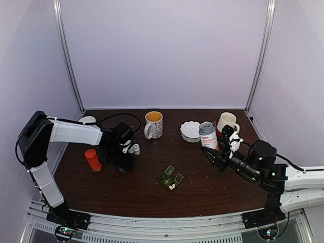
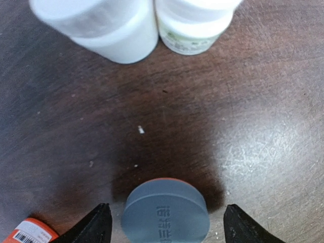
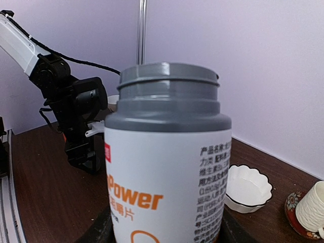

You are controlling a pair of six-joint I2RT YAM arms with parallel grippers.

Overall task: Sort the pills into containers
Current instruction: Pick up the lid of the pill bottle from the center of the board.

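The dark-green pill box (image 1: 170, 177) lies open mid-table with a few pale pills (image 1: 172, 187) at its near edge. My left gripper (image 2: 167, 223) stands open, pointing down at the table. A grey-blue round cap (image 2: 166, 211) with an orange edge behind it sits between the fingers, with a gap on each side. The orange bottle (image 1: 92, 159) stands just left of it. My right gripper (image 3: 164, 234) is shut on the base of a white bottle (image 3: 167, 172) with an open grey neck, upright at the back right (image 1: 207, 135).
Two small white bottles (image 2: 152, 25) stand just beyond the left gripper. A yellow-lined mug (image 1: 153, 124), a white fluted dish (image 1: 191, 130) and a cream mug (image 1: 228, 121) line the back. The booth's walls enclose the table.
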